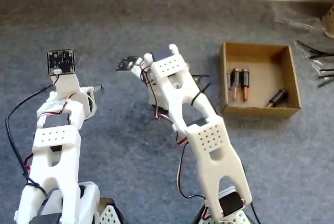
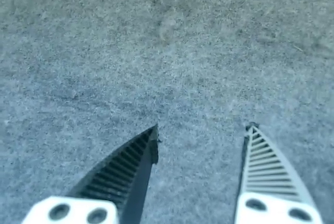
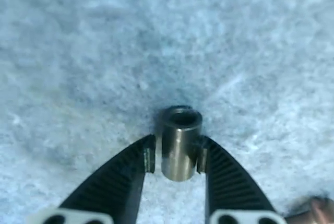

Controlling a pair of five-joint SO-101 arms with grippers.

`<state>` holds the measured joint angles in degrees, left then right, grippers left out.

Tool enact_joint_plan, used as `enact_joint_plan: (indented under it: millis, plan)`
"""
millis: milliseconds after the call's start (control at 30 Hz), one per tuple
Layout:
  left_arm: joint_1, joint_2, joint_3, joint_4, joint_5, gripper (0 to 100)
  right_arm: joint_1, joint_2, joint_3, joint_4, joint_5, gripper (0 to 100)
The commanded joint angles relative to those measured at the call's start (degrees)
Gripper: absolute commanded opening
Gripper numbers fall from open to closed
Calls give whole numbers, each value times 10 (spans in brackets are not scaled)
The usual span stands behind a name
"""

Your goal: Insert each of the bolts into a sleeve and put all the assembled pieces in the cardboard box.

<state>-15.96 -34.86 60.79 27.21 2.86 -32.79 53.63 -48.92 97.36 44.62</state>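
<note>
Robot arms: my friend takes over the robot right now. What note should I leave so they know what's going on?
Left gripper: jaws open, holding nothing, above the grey carpeted table.
Right gripper: jaws part open around a short dark metal sleeve.
Done: three assembled copper-and-black pieces lie in the brown cardboard box.
Left to do: the sleeve looks hollow, with no bolt in it yet. It probably needs a bolt fitted, then goes into the box.

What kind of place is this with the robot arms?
Probably a robot practice bench in a workshop or lab: two white robot arms sit on a grey mat, the right end effector is open around a metal sleeve, and a cardboard box holds finished pieces.
</note>
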Motion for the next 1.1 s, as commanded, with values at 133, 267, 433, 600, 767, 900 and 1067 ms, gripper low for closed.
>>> enact_joint_plan:
  millis: [133, 267, 433, 600, 767, 900, 1067]
  plan:
    - [4, -1, -3, -11, -4, 245, -10, -1, -9, -2, -7, 92]
    - [4, -1, -3, -11, -4, 245, -10, -1, -6, -2, -7, 3]
    - [4, -1, -3, -11, -4, 245, -2, 0, -5, -38, -78, 5]
    - [4, -1, -3, -11, -4, 245, 2, 0, -3, -77, -105, 9]
    - [4, -1, -3, -11, -4, 245, -1, 0, -3, -87, -112, 10]
    - [4, -1, -3, -11, -4, 245, 0, 7, -3, -101, -128, 6]
    - [4, -1, -3, -11, -4, 245, -1, 33, -7, -99, -128, 5]
